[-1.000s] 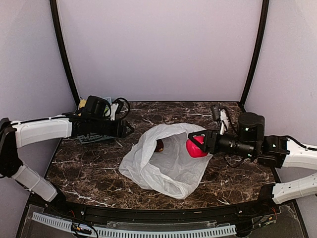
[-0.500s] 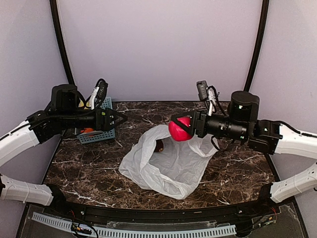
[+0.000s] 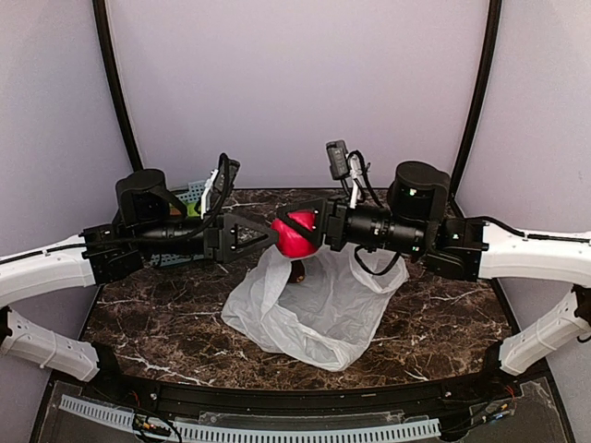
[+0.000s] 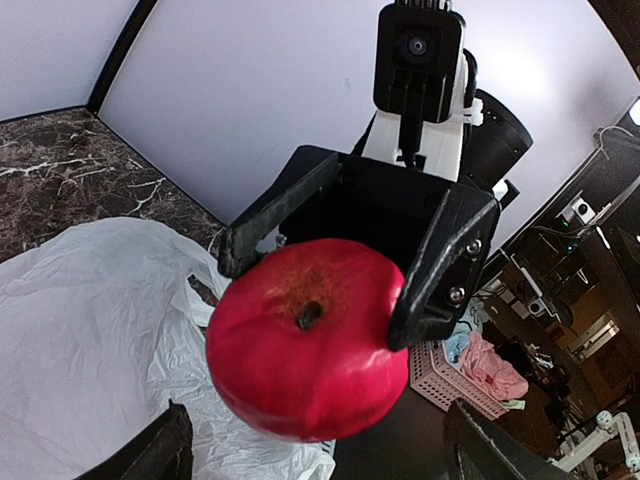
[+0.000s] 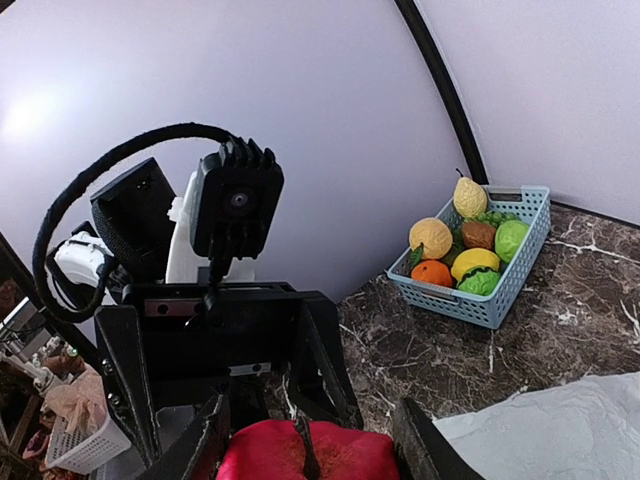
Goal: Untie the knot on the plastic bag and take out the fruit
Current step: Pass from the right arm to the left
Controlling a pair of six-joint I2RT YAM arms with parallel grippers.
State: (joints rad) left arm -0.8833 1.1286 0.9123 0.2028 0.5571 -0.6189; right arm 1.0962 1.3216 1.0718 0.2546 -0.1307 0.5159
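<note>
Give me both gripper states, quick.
Left gripper: open, holding nothing.
Right gripper: closed on the red fruit, above the bag.

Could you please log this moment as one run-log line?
right gripper: shut on red fruit | left gripper: open, facing fruit | plastic bag: open, below

From my three feeds I can make out no lettering, brand, number or sign: nothing legible on the plastic bag [image 3: 314,318], the red fruit [image 4: 300,360] or the blue basket [image 5: 470,300].
</note>
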